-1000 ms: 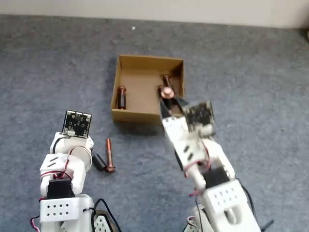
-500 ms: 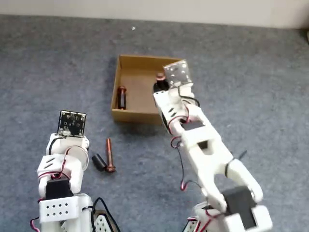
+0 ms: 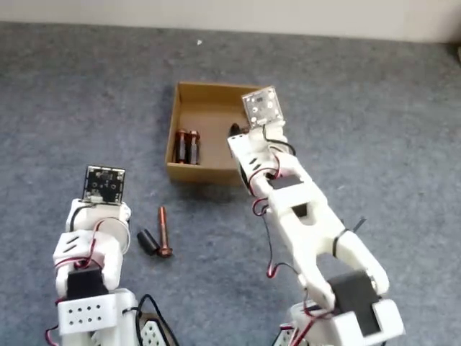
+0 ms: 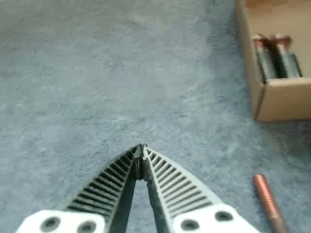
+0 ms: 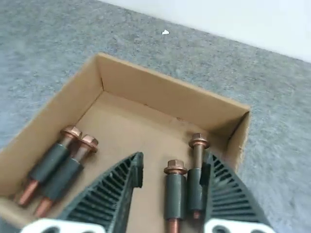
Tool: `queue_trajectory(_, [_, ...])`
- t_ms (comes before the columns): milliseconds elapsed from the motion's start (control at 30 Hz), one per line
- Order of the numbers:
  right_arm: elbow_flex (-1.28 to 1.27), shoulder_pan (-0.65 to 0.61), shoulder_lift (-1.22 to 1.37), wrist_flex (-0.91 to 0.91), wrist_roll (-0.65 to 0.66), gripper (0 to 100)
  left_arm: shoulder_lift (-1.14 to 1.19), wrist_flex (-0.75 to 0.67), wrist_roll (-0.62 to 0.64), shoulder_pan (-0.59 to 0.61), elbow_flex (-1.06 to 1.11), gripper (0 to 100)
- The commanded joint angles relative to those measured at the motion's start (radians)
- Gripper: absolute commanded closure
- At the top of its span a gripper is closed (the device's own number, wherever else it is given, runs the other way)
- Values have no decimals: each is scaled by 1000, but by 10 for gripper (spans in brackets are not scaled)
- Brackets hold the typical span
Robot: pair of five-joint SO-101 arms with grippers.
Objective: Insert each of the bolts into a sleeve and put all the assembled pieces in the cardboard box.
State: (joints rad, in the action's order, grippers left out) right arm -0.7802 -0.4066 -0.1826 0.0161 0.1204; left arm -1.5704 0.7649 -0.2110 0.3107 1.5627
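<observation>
My right end effector [image 5: 172, 162] hangs open above the cardboard box [image 3: 173, 137], four assembled pieces [image 5: 63, 165] inside. The left end effector [image 4: 141, 148], closed and empty, sits near the loose bolt [image 3: 163, 229] and sleeve [image 3: 148, 241].

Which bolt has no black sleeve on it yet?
The bare copper bolt lying on the carpet beside the loose black sleeve, outside the cardboard box. The four bolts inside the box all wear sleeves.
</observation>
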Motion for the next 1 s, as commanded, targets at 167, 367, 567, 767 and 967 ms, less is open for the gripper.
queue_trajectory(167, [50,-145,-328,351,-2,822,-239,-23,155,174,59,995])
queue_trajectory(367, [50,-297,-348,498,-83,822,-252,-28,183,254,64,995])
queue_trajectory(567, [48,-507,-282,550,-141,822,-252,-29,184,306,62,995])
queue_trajectory(767, [61,-641,-104,545,-141,822,-252,-23,184,329,51,995])
queue_trajectory(967, [166,-693,70,526,-141,822,-252,-23,184,328,50,995])
